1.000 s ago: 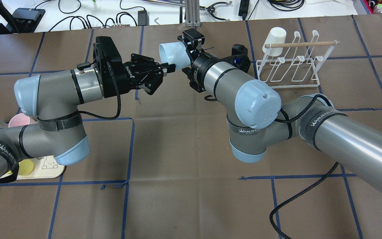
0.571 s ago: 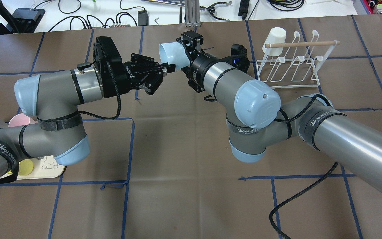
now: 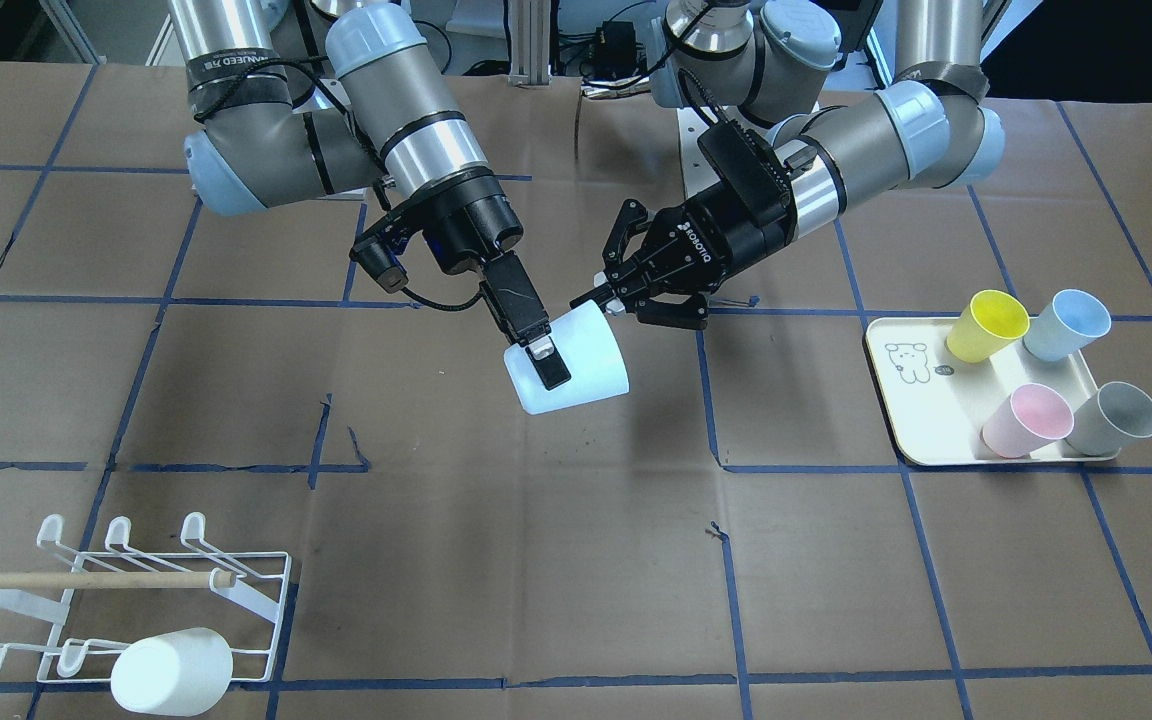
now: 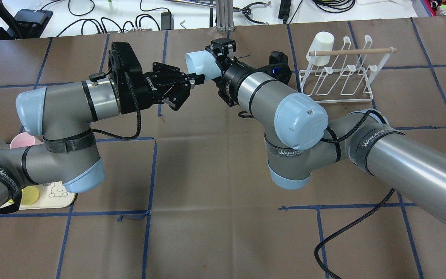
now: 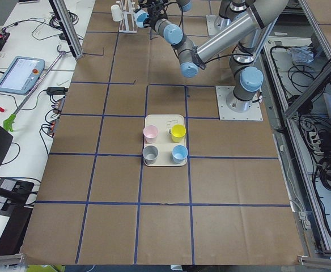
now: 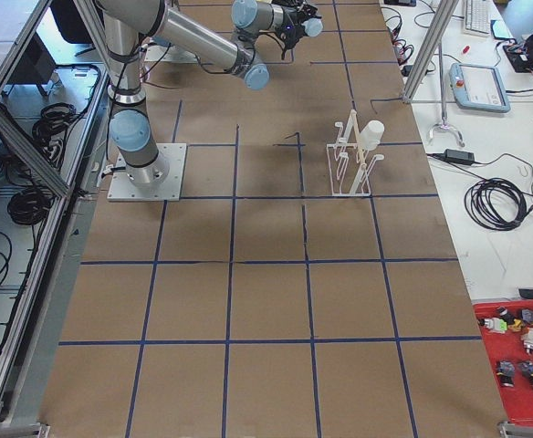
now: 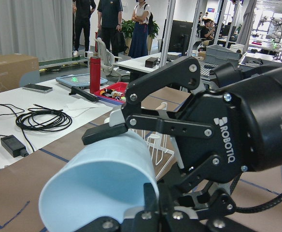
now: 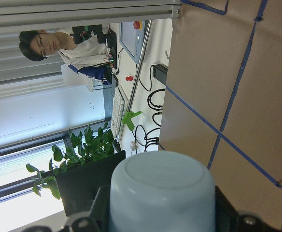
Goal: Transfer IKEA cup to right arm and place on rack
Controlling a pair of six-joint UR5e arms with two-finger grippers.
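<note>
- The pale-blue cup (image 3: 576, 365) hangs in mid-air over the middle of the table (image 3: 536, 560). It lies on its side, mouth toward the left arm and base toward the right.
- The left claw (image 3: 604, 302) has its fingers drawn together on the rim wall. Its wrist view shows one finger inside the mouth.
- The right claw (image 3: 548, 372) comes in from the base end, with one finger lying flat along the cup's side. Its own wrist view shows the base sitting square between the two fingers. It looks clamped on the cup, though the far finger is hidden from the front.
- So this reads as the handover itself: both claws have the cup, and the release by the left claw is what comes next.
- To do it well, the right claw's hold has to be firm and centred before the left one opens.
- The left claw should open wide, then back straight out along the cup's axis. That keeps the inner finger from dragging the rim and twisting the cup.
- The cup looks like smooth, tapered plastic, so it may slide toward its narrow end under a jerk. Slow, steady moves suit it.
- The rack (image 3: 236, 590) stands well apart at the right arm's end of the table, with a white cup (image 3: 171, 670) on a corner prong.
- The other prongs show bare, so the cup should go mouth-down onto one of those, clear of the wooden bar.
</note>
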